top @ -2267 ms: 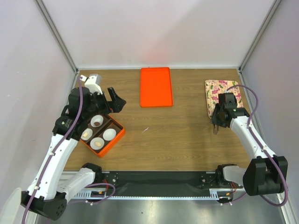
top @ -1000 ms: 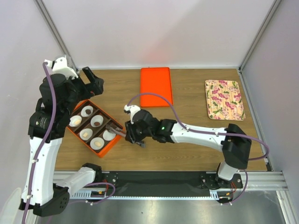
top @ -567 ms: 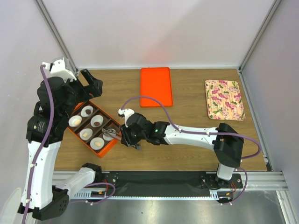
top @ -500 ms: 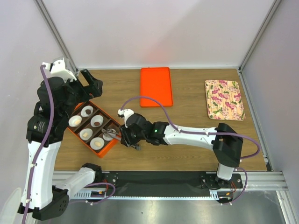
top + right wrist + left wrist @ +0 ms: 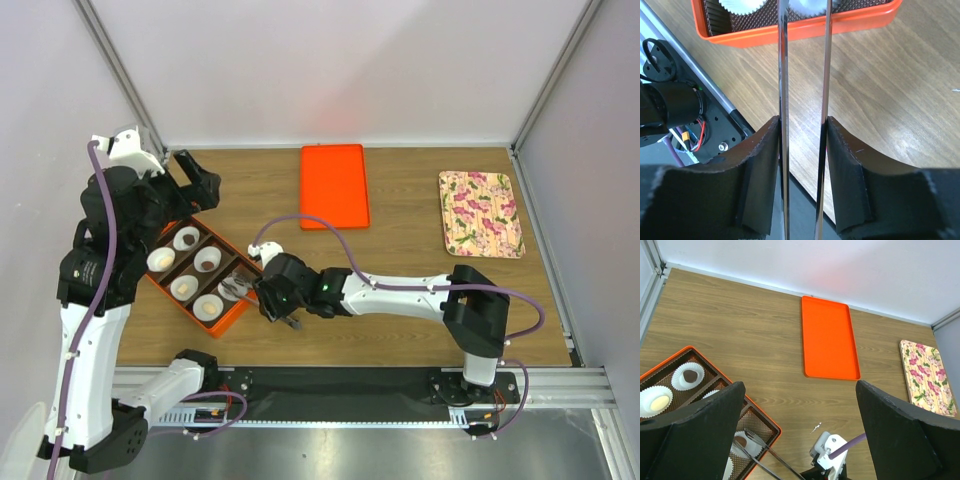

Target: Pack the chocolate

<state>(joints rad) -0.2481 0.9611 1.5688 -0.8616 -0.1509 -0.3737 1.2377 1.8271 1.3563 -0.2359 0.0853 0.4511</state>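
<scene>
An orange compartment box (image 5: 243,308) holds white paper cups. Dark brown chocolate (image 5: 186,240) and pale tan chocolate (image 5: 183,288) lie in the cups. My right gripper (image 5: 276,300) is shut on metal tongs (image 5: 238,288), whose tips reach over the box's near-right compartment. In the left wrist view the tongs (image 5: 752,447) straddle a dark chocolate (image 5: 740,441) in its cup. In the right wrist view the tongs' arms (image 5: 782,55) stand apart between my fingers (image 5: 762,150). My left gripper (image 5: 185,190) is open and empty, high above the box's far corner.
An orange tray (image 5: 334,186) lies flat at the back middle. A floral plate (image 5: 480,213) lies at the back right, with nothing on it. A tiny white scrap (image 5: 815,427) lies on the wood right of the box.
My right arm came from the floral plate across to the box with the tongs, then crept left and nearer. My left arm rose off the box and has held still since.
</scene>
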